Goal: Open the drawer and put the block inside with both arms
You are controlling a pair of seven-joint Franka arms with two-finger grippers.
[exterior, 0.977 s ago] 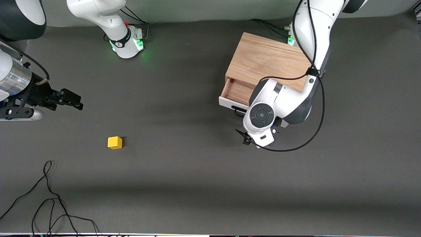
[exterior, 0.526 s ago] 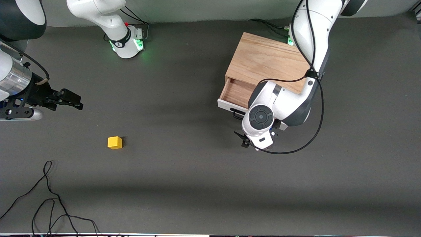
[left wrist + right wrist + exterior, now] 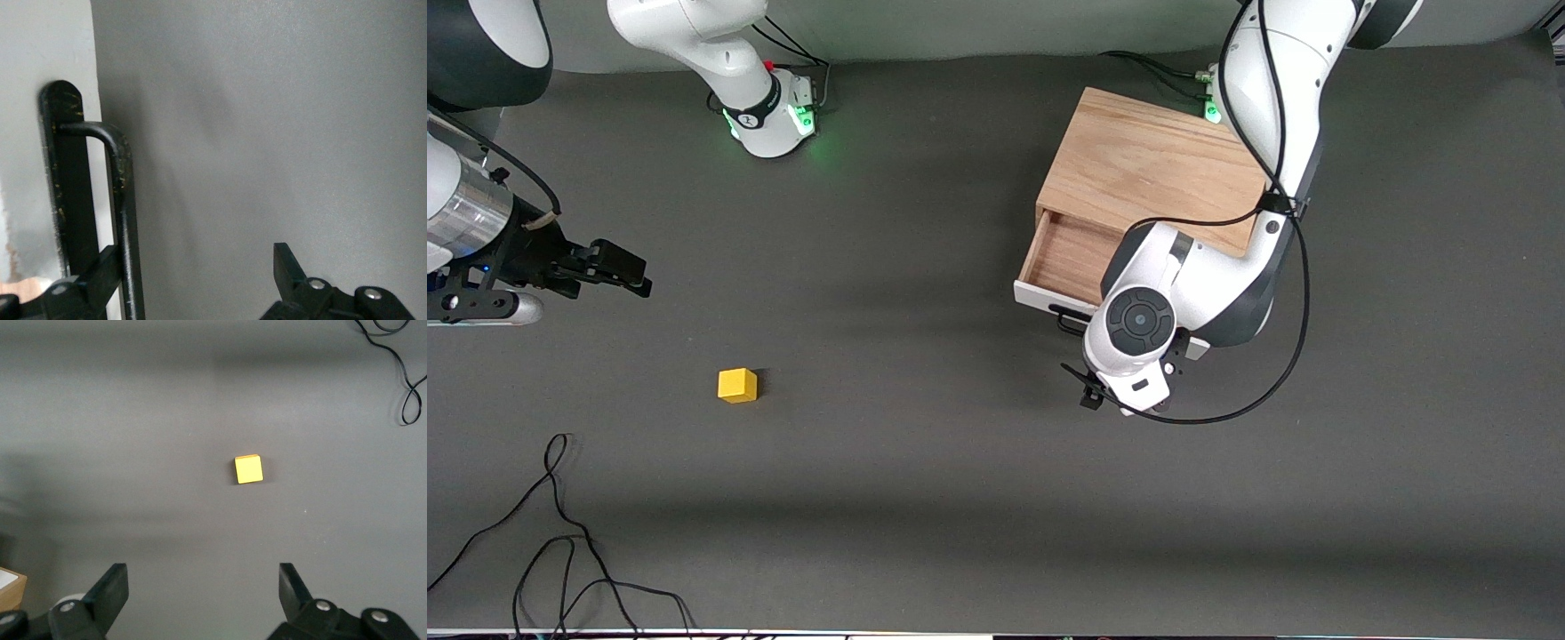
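The drawer (image 3: 1069,252) stands partly open from the light oak cabinet (image 3: 1152,164), with its wood interior showing. Its white front panel (image 3: 40,53) carries the black wire handle (image 3: 123,200). My left gripper (image 3: 197,257) is open in front of the drawer, with one finger (image 3: 93,283) tucked between the handle bar and the panel. In the front view the left wrist (image 3: 1136,322) hides it. The yellow block (image 3: 737,385) lies on the table toward the right arm's end and also shows in the right wrist view (image 3: 248,469). My right gripper (image 3: 618,267) hangs open and empty over the table above it.
A loose black cable (image 3: 560,533) lies on the table near the front camera's edge at the right arm's end. The left arm's own cable (image 3: 1227,404) loops low beside the drawer front. The right arm's base (image 3: 769,116) stands at the table's robot edge.
The drawer has slid a little farther out of the cabinet toward the front camera, and the left wrist has moved with it. The right arm and the block have not moved.
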